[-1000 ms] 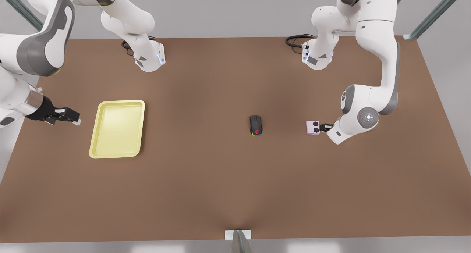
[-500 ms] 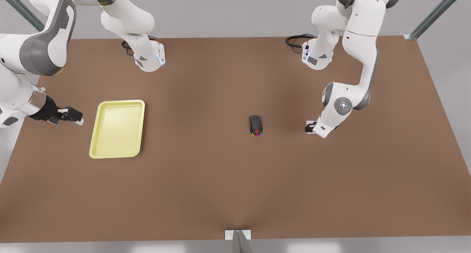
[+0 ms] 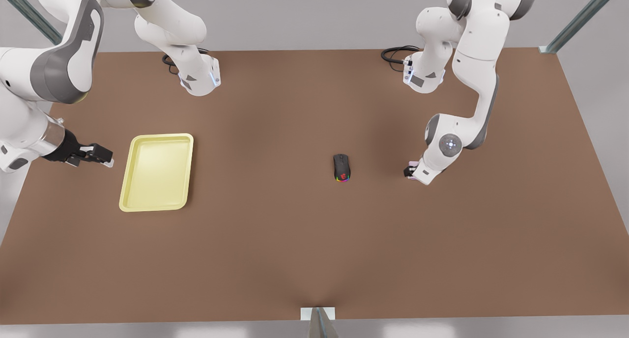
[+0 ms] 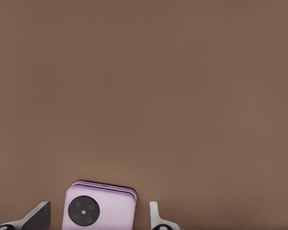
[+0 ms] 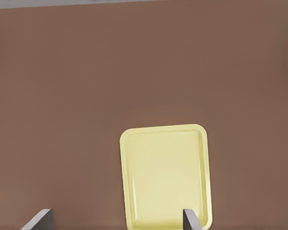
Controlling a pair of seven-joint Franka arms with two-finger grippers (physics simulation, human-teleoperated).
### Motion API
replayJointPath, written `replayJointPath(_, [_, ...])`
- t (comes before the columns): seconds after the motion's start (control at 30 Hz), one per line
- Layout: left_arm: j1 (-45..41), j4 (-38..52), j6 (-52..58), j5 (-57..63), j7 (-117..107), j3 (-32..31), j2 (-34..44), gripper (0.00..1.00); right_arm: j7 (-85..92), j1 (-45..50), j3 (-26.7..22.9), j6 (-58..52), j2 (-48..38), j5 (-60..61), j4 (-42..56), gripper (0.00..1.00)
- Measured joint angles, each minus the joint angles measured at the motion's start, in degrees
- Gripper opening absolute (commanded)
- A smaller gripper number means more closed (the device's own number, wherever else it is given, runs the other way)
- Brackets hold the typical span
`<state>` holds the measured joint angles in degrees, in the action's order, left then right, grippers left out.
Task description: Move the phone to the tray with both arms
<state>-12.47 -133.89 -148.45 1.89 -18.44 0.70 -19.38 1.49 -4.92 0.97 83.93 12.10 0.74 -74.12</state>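
Left gripper (image 3: pixel 412 173) is down over the pink phone (image 4: pixel 100 207) on the brown table (image 3: pixel 275 239), at the front view's right. Its fingers (image 4: pixel 156 218) are spread either side, apparently not touching. Black RGB mouse (image 3: pixel 341 167) sits nearby. Right gripper (image 3: pixel 100 157) hovers, jaws spread, just beside the empty yellow tray (image 3: pixel 156 172).

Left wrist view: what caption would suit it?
Open left gripper straddling the pale pink square phone on the brown table.
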Motion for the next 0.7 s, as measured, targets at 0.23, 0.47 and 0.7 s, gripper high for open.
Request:
replayJointPath(0.23, [0.0, 0.0, -0.2, 0.1, 2.4, 0.0, -1.6, 1.00, 0.0, -0.1, 0.0, -0.1, -0.1, 0.1, 0.0, 1.00])
replayJointPath(0.47, [-0.1, -2.8, 0.0, 0.3, 4.1, 0.2, -0.7, 1.00, -0.1, -0.1, 0.0, -0.2, 0.0, 0.3, 0.1, 1.00])
replayJointPath(0.7, [0.0, -3.3, -0.4, 0.4, 5.2, 0.2, -1.1, 0.84, -0.1, -0.1, 0.0, -0.3, -0.1, 0.2, 0.1, 1.00])
